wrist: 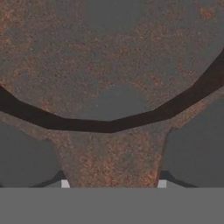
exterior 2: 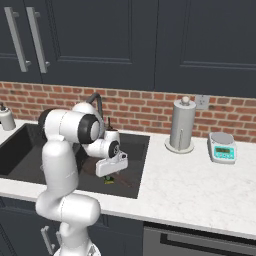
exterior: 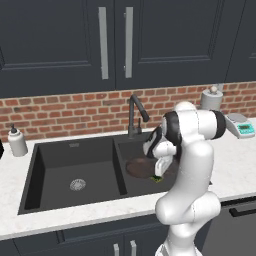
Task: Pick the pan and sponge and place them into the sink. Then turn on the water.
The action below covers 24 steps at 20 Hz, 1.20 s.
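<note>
The gripper [exterior: 159, 175] is hanging low over the right side of the sink [exterior: 75, 165], clenching the handle [wrist: 114, 159] of the pan [exterior: 140, 167], w/ the sponge [exterior: 158, 178] lying just beside it

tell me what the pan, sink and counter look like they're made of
Pan: looks like rusty or aged iron, mottled brown over grey, dull, no shine. Sink: matte black, perhaps composite or coated metal; flat and glare-free. Counter: white stone, marble-like, with faint grey veining, smooth.
</note>
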{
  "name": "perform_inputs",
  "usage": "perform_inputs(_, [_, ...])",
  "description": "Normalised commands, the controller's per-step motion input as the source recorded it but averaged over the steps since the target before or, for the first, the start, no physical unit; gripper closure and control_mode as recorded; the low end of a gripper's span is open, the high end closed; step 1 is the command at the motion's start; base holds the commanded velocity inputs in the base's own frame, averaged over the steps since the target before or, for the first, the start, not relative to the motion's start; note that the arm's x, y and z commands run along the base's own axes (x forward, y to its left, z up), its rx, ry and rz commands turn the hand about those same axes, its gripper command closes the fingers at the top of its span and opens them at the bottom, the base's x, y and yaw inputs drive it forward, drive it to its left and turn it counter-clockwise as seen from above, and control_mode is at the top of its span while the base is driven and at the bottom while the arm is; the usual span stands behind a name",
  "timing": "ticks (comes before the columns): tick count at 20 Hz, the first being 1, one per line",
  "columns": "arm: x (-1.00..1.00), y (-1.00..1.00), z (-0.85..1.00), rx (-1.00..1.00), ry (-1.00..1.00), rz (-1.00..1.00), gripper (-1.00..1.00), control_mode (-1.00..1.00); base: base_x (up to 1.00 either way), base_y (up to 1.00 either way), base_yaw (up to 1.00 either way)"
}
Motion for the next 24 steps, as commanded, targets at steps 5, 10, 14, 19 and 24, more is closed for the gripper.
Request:
perform_inputs(5, [0.25,0.00,-0.46,0.00,0.00,-0.04,1.00,-1.00,0.00,0.00,0.00])
perform_inputs(10, [0.28,0.00,-0.43,0.00,0.00,-0.03,1.00,-1.00,0.00,0.00,0.00])
perform_inputs(14, [0.25,-0.03,-0.39,0.00,0.00,-0.01,1.00,-1.00,0.00,0.00,0.00])
perform_inputs(19, [0.05,0.00,-0.14,0.00,0.00,0.00,1.00,-1.00,0.00,0.00,0.00])
perform_inputs(24, [0.00,0.00,0.00,0.00,0.00,0.00,-1.00,-1.00,0.00,0.00,0.00])
